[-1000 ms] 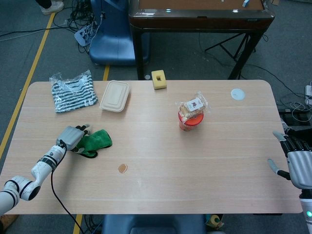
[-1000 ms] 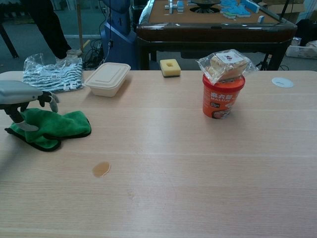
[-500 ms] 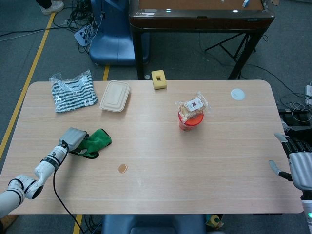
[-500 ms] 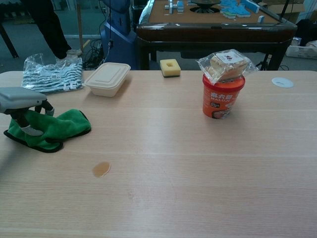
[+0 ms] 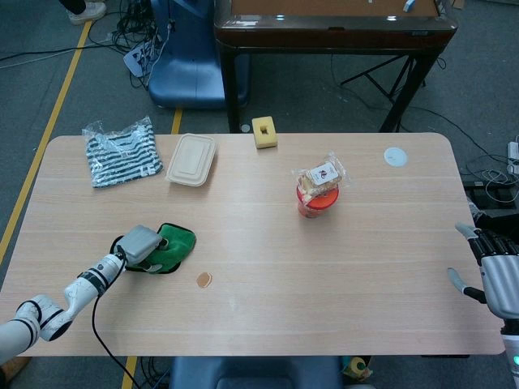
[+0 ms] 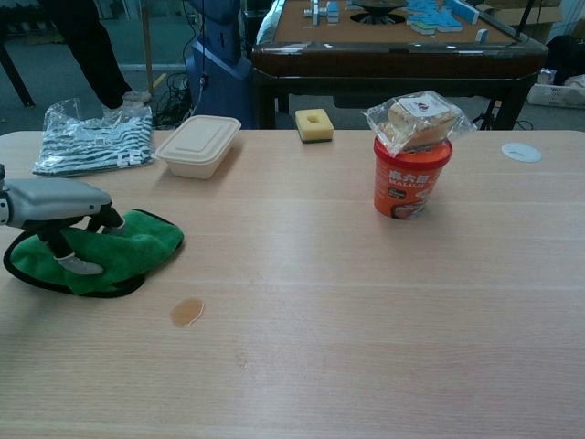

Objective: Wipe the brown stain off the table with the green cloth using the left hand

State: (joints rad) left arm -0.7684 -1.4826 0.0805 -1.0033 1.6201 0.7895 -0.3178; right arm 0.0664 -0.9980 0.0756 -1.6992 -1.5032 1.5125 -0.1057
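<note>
right hand half out of frame

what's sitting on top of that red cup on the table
A clear plastic packet of what looks like bread or pastry lies across the top of the red cup, overhanging its sides. The packet covers only part of the cup's lid and rim, so they can still be seen.

One green cloth, one brown stain, two hands.

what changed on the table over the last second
The left hand, resting on the green cloth, has dragged it across the table toward the brown stain; the cloth's edge now lies close to the stain without covering it. The stain, the right hand, the cup, the lidded container and the striped bag stayed put.
</note>
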